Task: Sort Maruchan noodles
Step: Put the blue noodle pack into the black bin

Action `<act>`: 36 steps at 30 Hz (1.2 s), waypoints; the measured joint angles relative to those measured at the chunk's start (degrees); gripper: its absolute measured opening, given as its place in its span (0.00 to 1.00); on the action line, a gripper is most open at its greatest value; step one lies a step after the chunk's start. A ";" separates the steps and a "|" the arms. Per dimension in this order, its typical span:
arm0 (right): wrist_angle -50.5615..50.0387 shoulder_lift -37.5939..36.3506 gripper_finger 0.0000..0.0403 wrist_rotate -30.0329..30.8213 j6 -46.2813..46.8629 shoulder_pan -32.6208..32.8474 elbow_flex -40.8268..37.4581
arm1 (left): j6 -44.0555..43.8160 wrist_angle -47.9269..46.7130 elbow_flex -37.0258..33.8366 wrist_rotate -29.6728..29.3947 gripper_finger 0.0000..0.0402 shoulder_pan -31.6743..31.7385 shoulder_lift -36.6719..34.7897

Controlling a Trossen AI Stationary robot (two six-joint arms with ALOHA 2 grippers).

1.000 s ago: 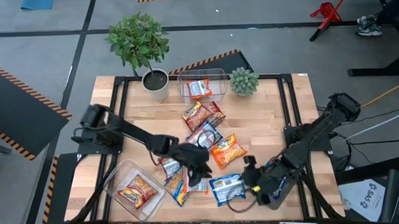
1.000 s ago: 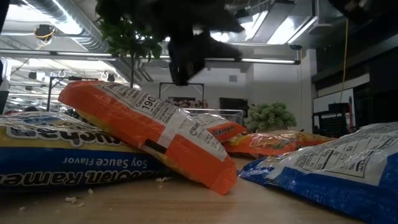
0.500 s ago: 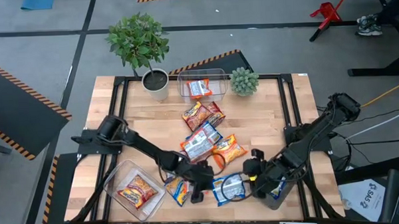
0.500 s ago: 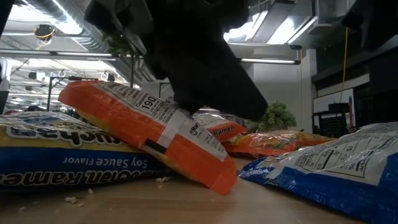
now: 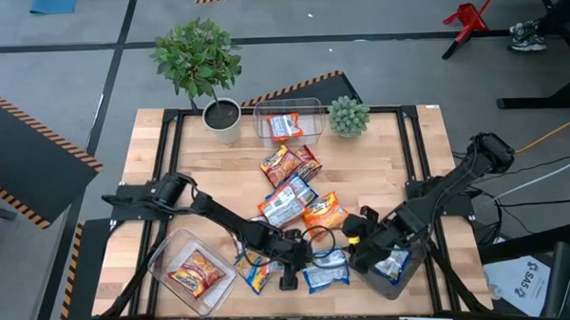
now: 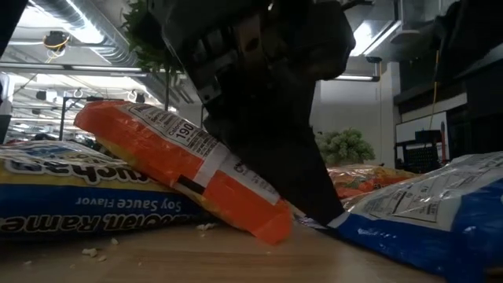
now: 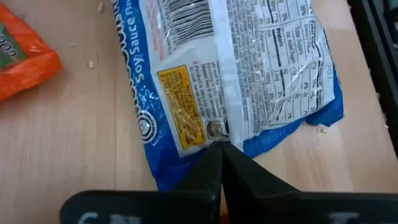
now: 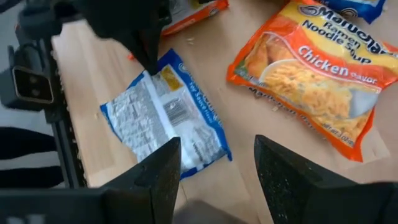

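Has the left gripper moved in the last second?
Yes. In the high view the left gripper has moved toward the table's near edge, away from the potted plant, now shut on the blue packet.

Even, bright overhead light on the high view with soft shadows; low view is backlit by ceiling strip lights point(image 6: 59, 17), dark silhouetted arm up close, glare on crinkled packet film point(image 7: 273, 68) in wrist views.
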 joint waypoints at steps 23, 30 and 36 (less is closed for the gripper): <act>6.38 10.97 0.72 -7.37 0.04 -2.98 0.04 | -5.76 -5.08 -0.81 1.62 0.00 4.79 -0.09; 4.70 12.16 0.72 -7.56 -2.97 -2.98 0.00 | -5.02 -5.14 -0.85 1.46 0.00 4.83 -0.08; 3.51 12.17 0.72 -9.17 -12.62 -3.71 0.00 | -4.37 -5.17 -0.89 1.31 0.00 4.92 -0.09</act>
